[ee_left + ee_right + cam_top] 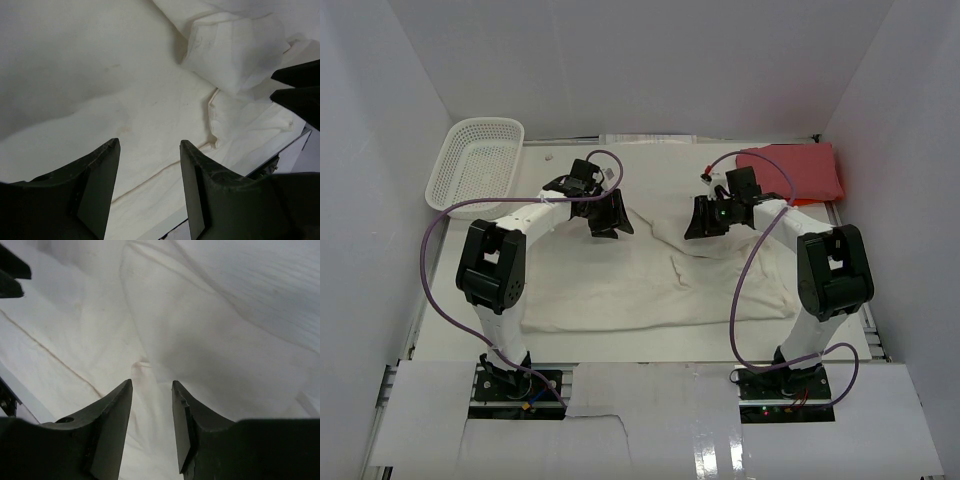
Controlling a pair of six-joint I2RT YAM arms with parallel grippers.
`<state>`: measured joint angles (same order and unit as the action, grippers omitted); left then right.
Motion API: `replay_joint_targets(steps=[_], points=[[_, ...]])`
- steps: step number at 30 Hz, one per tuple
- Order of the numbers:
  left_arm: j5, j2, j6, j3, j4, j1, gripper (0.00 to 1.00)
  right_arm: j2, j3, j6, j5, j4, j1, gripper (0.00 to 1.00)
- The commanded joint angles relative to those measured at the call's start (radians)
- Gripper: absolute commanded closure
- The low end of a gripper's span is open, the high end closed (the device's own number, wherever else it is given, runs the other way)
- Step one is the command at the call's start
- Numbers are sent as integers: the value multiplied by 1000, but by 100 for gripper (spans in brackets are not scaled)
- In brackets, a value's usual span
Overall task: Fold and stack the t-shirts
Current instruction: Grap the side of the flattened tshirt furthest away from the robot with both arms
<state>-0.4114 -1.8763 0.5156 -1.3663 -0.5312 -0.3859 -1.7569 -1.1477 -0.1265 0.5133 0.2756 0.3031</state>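
The cream shirt [650, 285] lies spread across the middle of the counter [620, 347], taking up most of its width. It is plain and off-white, rumpled rather than flat, with soft ridges and a loose flap turned over in its right half. From the left wrist the cloth [125, 75] shows a thin seam line running slantwise and a faint yellowish mark near the middle. One short sleeve [235, 50] is doubled back on itself, with some faint grey smudges on it that are too dim to read. From the right wrist the same shirt [225, 315] shows a long rounded fold running away from the camera.

The red shirt [795, 172] sits at the far right corner of the counter as a flat folded block, plain, against the side wall and behind the right arm.

The left end effector [610, 215] hangs over the far left part of the cream shirt. Its fingers are parted with only cloth seen through the gap [150, 145]. The right end effector [705, 218] faces it over the far right part, fingers likewise spread and gripping nothing [151, 385].

A white mesh basket [475, 160] stands tilted in the far left corner, apart from both shirts.
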Motion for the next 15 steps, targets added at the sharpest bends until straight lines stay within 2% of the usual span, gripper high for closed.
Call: replay_joint_targets(steps=[1, 9, 15], points=[[-4, 16, -8, -10, -4, -8, 38, 24, -64, -22, -65, 14, -67, 55], [3, 19, -15, -16, -10, -10, 38, -113, -199, -41, -127, 129, -150, 55], [2, 16, -19, -20, -13, -10, 38, -154, -185, -38, -105, 151, -168, 55]])
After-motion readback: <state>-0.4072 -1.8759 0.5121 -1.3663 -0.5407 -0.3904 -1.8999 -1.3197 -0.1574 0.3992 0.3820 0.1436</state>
